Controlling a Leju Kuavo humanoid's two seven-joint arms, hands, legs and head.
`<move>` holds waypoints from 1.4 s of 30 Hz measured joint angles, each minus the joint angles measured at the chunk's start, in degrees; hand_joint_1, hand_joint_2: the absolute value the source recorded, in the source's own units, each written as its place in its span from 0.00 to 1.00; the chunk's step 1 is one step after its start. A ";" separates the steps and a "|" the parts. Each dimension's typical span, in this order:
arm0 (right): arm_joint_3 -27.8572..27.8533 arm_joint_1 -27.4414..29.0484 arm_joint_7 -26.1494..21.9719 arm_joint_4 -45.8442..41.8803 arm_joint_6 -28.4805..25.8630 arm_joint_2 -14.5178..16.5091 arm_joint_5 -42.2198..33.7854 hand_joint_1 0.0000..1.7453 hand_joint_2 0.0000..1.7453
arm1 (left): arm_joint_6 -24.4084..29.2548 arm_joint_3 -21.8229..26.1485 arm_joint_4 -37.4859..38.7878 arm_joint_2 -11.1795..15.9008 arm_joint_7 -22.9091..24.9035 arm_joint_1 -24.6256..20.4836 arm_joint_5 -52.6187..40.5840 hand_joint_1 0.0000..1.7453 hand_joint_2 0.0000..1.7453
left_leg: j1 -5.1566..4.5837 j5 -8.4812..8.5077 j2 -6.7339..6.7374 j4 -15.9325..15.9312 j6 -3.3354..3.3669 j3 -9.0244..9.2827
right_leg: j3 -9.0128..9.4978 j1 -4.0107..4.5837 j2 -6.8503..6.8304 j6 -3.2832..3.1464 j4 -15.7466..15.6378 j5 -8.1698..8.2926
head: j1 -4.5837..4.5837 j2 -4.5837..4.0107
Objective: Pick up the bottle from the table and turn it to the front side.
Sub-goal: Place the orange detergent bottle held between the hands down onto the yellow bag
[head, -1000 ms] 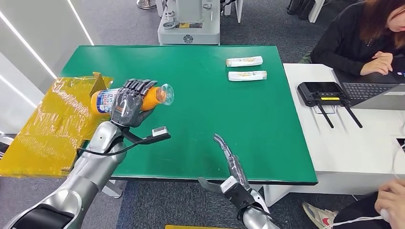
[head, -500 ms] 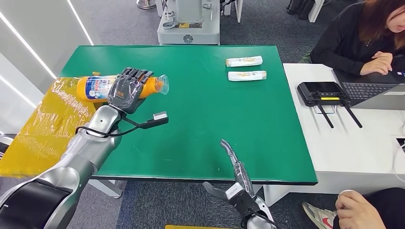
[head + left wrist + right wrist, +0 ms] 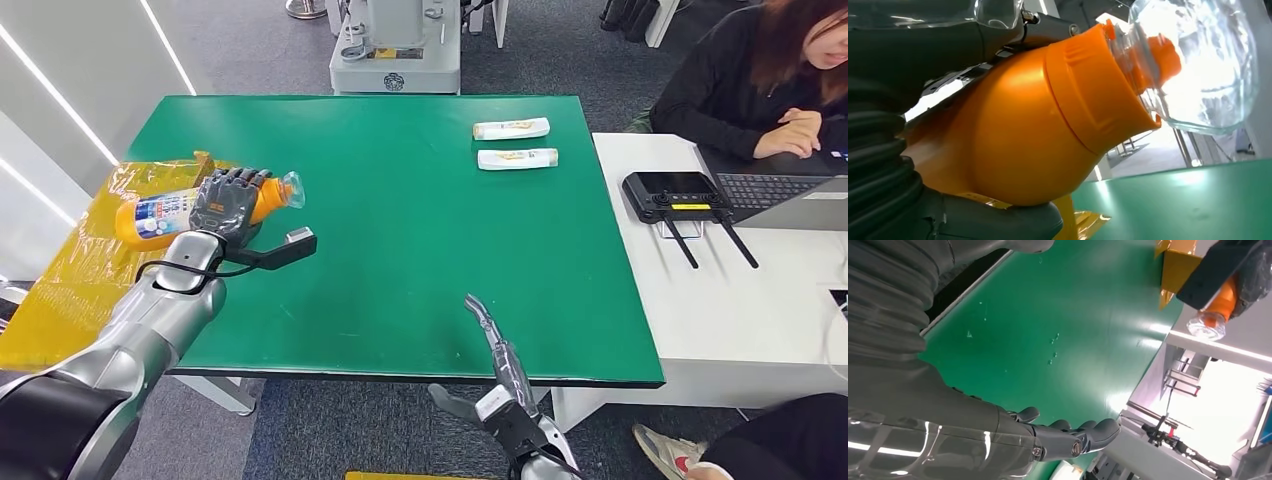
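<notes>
An orange bottle (image 3: 160,212) with a blue-and-white label and a clear cap lies sideways in the air over the table's left edge, its cap pointing right. My left hand (image 3: 228,205) grips it around the middle. Up close, the left wrist view has the bottle's orange shoulder (image 3: 1018,130) and clear cap (image 3: 1193,65). The bottle (image 3: 1220,307) also appears far off in the right wrist view. My right hand (image 3: 497,352) hangs over the table's near edge with fingers straight and apart, holding nothing.
The green table (image 3: 420,210) carries two white tubes (image 3: 512,129) at the far right. A yellow wrapped box (image 3: 100,270) stands to the table's left. A white desk (image 3: 720,270) with a black remote controller and a laptop is to the right, with a person (image 3: 760,80) seated there.
My left hand has carried the bottle leftward, toward the table's left edge over the yellow box. The right hand has drawn back slightly toward the near edge.
</notes>
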 joint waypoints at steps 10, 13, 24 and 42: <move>-0.02 -1.05 -0.34 0.90 1.15 0.00 -0.21 0.00 1.00 | 1.08 0.00 0.79 2.45 -0.62 2.86 1.65 1.00 1.00 | 0.00 0.00 0.04 0.00 0.00 -0.03 | -0.01 0.00 0.03 0.00 0.00 0.00 | 0.01 0.00; -0.02 -1.43 -0.68 1.44 1.74 0.00 -0.36 0.00 1.00 | 1.68 -0.09 0.85 4.03 -2.22 4.86 2.96 1.00 1.00 | 0.01 0.00 0.05 0.00 0.00 -0.03 | -0.04 0.01 0.05 -0.01 0.00 -0.01 | 0.01 0.00; -0.01 -2.25 -2.22 3.33 3.46 0.00 -0.74 0.00 1.00 | -0.27 -0.73 1.32 7.78 -7.81 8.42 3.86 1.00 1.00 | 0.02 0.00 0.01 0.00 -0.01 -0.07 | -0.05 0.02 0.01 -0.01 0.00 -0.01 | 0.01 0.00; 0.62 -2.53 -2.61 4.28 4.13 0.00 -2.46 0.00 1.00 | 10.14 -4.29 -3.14 10.09 -14.30 9.86 -2.44 1.00 1.00 | 0.03 0.01 -0.02 0.01 -0.01 -0.08 | -0.07 0.02 -0.03 -0.02 0.00 -0.01 | 0.01 0.00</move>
